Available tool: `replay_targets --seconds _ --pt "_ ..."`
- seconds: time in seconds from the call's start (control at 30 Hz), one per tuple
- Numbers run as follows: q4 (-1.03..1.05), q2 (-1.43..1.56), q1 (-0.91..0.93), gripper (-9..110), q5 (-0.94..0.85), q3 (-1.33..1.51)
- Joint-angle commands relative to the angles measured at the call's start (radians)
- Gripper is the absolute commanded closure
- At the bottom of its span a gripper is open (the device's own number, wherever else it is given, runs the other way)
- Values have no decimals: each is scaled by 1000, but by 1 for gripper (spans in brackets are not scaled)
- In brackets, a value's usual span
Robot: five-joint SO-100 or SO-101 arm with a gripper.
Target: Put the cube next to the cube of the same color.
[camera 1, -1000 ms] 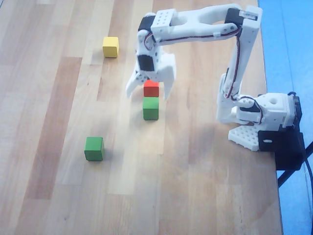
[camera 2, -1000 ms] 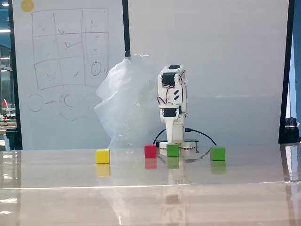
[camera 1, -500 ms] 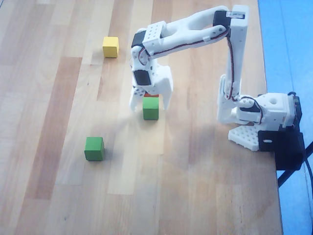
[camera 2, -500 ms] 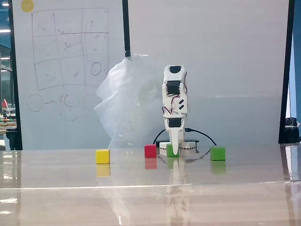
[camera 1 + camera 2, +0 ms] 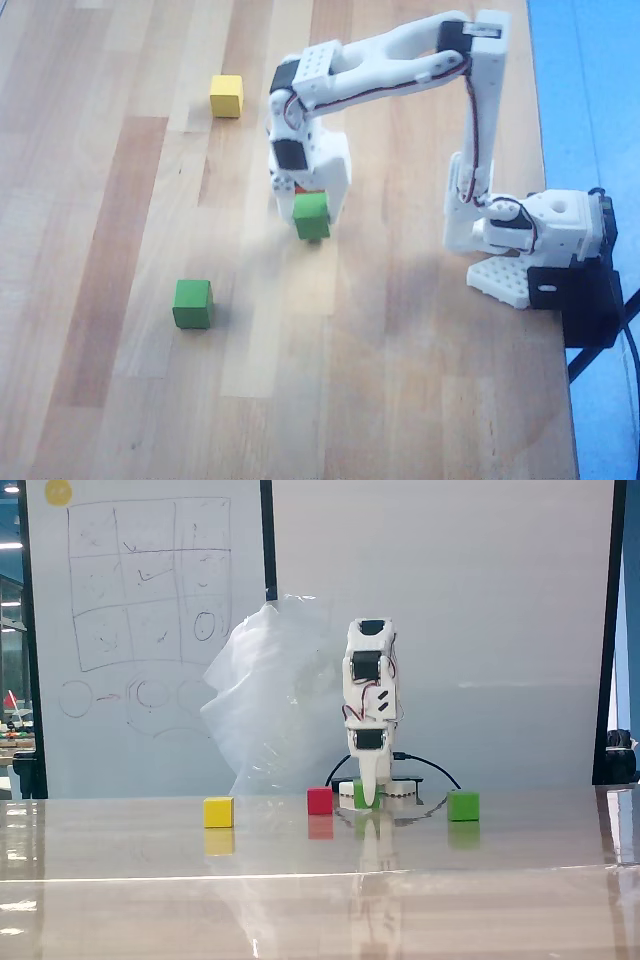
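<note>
Cube held; its match lies down-left in the overhead view.
Jaws closed on the cube (image 5: 312, 216), apparently just off the desk; the cube of the same color (image 5: 192, 303) sits well apart, toward the lower left.

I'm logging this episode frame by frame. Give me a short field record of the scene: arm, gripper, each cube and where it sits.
arm: white, reaching over the wooden table
gripper: shut on the held green cube
held green cube: between the fingers, slightly tilted
other green cube: alone, lower left in the overhead view
red cube: beside the gripper in the fixed view, mostly hidden from overhead
yellow cube: far upper left in the overhead view
</note>
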Motion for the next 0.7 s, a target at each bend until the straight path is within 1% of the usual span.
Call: replay_targets --seconds 0.0,0.13,0.2,0.37,0.47,0.67 --pt "69 227 5 102 5 -80" --pt "115 313 -28 102 6 -184" --pt "130 314 -61 102 38 -236" --pt "141 265 -170 102 256 -334" --pt "140 192 -236 102 354 -382" --pt "132 66 -327 102 371 -488"
